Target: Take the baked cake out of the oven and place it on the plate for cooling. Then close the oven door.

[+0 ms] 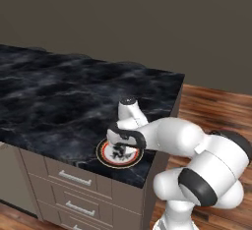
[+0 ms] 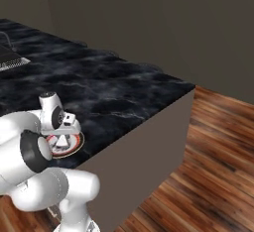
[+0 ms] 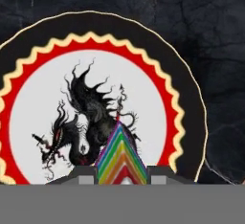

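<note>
While the end effector (image 3: pixel 122 177) hangs just above the plate (image 3: pixel 43 89) near the tabletop (image 1: pixel 59 91) edge, its fingers pinch a rainbow-layered cake wedge (image 3: pixel 120 158). It is held low over the plate's middle, probably to set it down gently for cooling.

Plate (image 3: pixel 91 50) left edge cut off; cake (image 3: pixel 120 158) base hidden behind hand (image 3: pixel 122 173).
</note>
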### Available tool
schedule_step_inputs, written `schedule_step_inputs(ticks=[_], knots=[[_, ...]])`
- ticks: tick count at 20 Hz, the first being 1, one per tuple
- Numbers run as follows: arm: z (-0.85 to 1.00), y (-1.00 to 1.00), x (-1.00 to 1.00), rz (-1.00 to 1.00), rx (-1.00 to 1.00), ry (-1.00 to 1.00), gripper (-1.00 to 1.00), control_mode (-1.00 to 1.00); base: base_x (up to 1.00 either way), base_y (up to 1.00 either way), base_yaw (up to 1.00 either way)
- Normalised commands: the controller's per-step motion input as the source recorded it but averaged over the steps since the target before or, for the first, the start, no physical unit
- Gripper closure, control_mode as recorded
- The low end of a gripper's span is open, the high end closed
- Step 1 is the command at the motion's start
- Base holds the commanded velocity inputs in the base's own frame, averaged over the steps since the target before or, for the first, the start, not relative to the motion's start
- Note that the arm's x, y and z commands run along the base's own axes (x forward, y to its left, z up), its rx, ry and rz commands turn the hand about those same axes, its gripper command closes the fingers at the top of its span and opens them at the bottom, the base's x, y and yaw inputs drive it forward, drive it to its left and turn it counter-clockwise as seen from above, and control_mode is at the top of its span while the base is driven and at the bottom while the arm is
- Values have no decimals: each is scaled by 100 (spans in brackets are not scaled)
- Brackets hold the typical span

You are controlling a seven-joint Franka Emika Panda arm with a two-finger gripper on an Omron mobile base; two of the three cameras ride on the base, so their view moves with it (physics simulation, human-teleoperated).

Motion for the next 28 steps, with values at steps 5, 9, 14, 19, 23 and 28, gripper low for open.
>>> schedule_step_inputs(ticks=[5, 9, 14, 19, 23, 28], knots=[[-23, 9, 26, 0, 0, 0, 100, -100, 0, 0, 0], [-17, 23, 3, 0, 0, 0, -100, -100, 0, 0, 0], [-2, 6, 0, 0, 0, 0, -100, -100, 0, 0, 0], [1, 0, 0, 0, 0, 0, -100, -100, 0, 0, 0], [44, 0, -8, 0, 0, -8, -100, -100, 0, 0, 0], [93, -3, -37, 0, 1, -24, -100, -100, 0, 0, 0]])
